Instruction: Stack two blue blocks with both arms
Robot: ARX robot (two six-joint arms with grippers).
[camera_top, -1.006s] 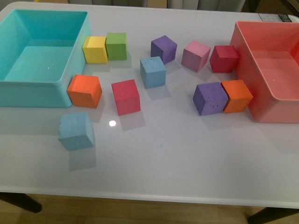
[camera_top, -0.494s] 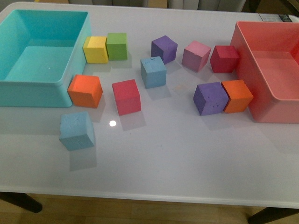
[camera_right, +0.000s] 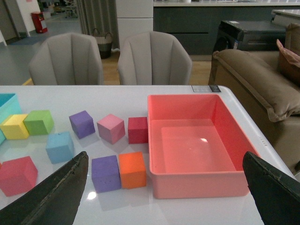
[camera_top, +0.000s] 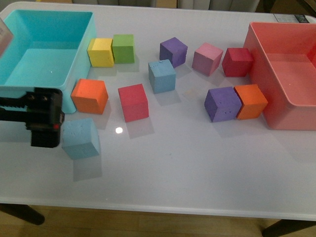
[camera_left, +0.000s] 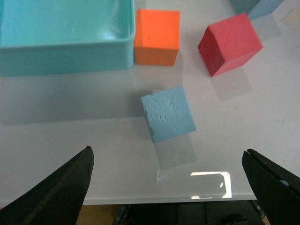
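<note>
Both spread wide and empty, left hand and right hand appear only partly.

Teal bin left, coral bin right; yellow cube touches green cube beside teal bin.

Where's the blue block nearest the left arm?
Front view, near left: the blue block sits apart, just in front of the orange cube by the teal bin.
</note>
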